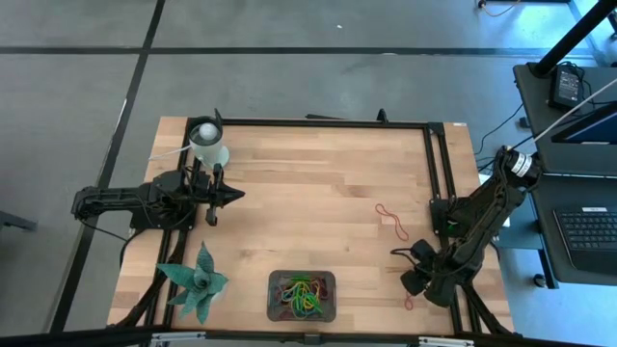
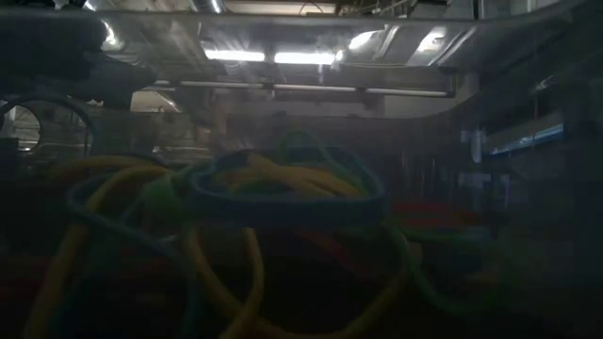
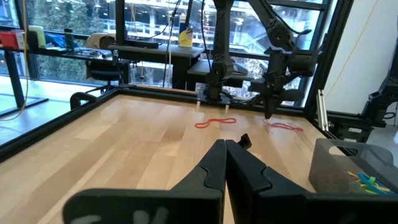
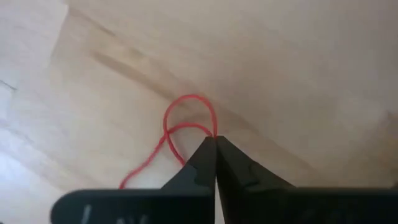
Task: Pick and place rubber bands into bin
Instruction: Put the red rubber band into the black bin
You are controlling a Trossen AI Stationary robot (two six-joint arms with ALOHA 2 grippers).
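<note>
Shut just above red rubber band (image 4: 186,121), right end effector (image 4: 215,140)

Bin (image 1: 331,280) front centre, bands (image 1: 301,295) inside; plant (image 1: 198,282) left of bin; cup (image 1: 206,142) rear left; loose band (image 1: 390,221) right.

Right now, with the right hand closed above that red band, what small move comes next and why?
Probably open the fingers and lower a little: the right hand is shut above the red rubber band, which lies flat on the table, away from the bin.
</note>
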